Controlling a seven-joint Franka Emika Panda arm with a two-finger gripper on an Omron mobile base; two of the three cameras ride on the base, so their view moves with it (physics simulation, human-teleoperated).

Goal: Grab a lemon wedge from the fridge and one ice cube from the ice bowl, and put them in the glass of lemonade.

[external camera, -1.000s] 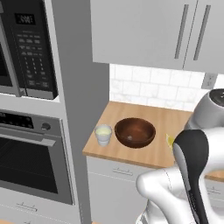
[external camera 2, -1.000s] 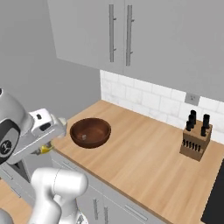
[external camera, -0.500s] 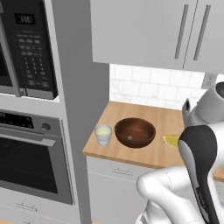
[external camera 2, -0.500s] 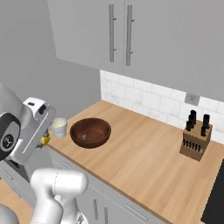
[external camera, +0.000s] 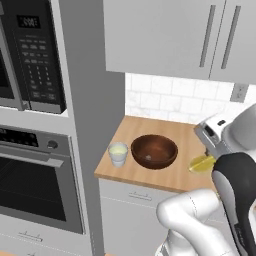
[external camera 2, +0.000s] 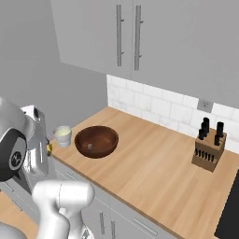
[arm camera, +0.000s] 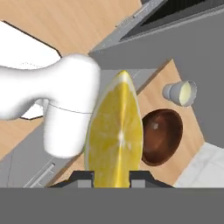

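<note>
My gripper (arm camera: 113,176) is shut on the lemon wedge (arm camera: 116,135), a bright yellow piece that stands between the dark fingertips. In the left base view the lemon wedge (external camera: 201,163) hangs under the hand, over the counter to the right of the ice bowl (external camera: 154,151). From the right base view a sliver of the lemon wedge (external camera 2: 48,148) shows beside the hand, near the counter's front corner. The glass of lemonade (external camera: 118,153) stands left of the dark-brown ice bowl (external camera 2: 96,141), close to the counter's left end. A small pale piece lies on the bowl's bottom. The fridge is out of view.
A wooden counter (external camera 2: 154,163) runs under grey wall cabinets (external camera 2: 135,37). A knife block (external camera 2: 208,149) stands at its far right by the tiled wall. The black oven and microwave column (external camera: 30,125) rises left of the counter.
The hand has turned and shifted a little with the lemon wedge still in it. In the right base view the glass has come out from behind the hand. Bowl and glass have not moved.
</note>
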